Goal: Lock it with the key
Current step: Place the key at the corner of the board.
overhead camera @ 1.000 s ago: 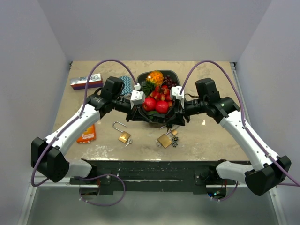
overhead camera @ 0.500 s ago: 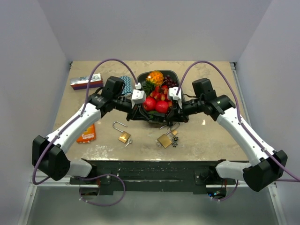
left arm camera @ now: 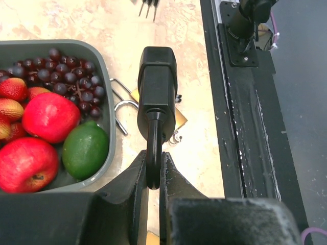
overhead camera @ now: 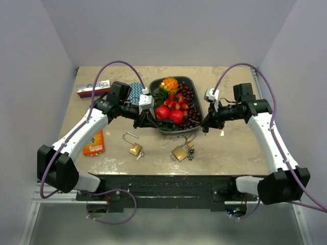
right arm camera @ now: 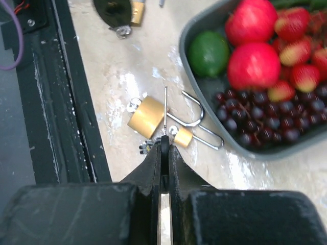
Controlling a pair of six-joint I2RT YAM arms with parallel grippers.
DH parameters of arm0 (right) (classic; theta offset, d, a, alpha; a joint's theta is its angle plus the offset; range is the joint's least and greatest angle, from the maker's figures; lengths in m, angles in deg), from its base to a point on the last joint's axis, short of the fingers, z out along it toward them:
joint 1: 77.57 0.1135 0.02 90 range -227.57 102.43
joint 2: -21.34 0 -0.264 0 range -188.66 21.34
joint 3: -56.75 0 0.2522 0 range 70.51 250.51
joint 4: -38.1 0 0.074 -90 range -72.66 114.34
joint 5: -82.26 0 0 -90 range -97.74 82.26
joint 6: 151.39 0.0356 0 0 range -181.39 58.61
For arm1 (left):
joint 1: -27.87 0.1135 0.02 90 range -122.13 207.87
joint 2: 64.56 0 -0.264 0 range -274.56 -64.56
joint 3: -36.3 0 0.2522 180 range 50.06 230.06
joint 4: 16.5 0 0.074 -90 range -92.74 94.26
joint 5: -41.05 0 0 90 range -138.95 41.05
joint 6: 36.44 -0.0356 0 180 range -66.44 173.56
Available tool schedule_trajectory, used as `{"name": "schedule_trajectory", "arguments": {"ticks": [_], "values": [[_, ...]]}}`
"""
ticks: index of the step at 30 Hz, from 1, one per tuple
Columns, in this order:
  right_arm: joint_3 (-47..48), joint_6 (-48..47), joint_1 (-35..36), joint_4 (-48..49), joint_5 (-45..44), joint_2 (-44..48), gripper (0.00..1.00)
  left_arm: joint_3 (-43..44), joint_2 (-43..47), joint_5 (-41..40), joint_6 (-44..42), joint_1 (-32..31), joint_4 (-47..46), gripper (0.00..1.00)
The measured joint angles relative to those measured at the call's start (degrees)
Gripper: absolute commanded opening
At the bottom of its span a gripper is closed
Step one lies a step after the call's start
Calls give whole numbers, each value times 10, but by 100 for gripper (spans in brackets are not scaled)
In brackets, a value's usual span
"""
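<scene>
Nearby, brass padlock (right arm camera: 145, 116), right pincer (right arm camera: 164, 143) closed.

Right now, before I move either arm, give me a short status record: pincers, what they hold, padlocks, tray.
Left pincer: shut on black object, by left edge of tray
Right pincer: shut on thin metal strip, right of tray, pointing toward black object
Padlock pair: on table, near side of tray
Single padlock: on table, left of pair
Tray: holds fruit
</scene>
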Motion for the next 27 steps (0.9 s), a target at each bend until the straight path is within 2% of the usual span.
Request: {"name": "schedule_trajectory", "arguments": {"ticks": [5, 9, 12, 19, 27], "values": [[40, -8, -132, -12, 17, -66, 0, 3, -8, -1, -8, 1, 11, 0], [96, 54, -212, 86, -12, -173, 0, 3, -9, -5, 10, 2, -9, 0], [146, 97, -234, 165, -59, -259, 0, 3, -9, -11, 25, 3, -28, 0], [330, 172, -245, 299, -174, -476, 0, 1, -9, -24, 50, 6, -64, 0], [382, 230, -248, 416, -262, -581, 0, -21, -6, -38, 70, 11, -92, 0]]}}
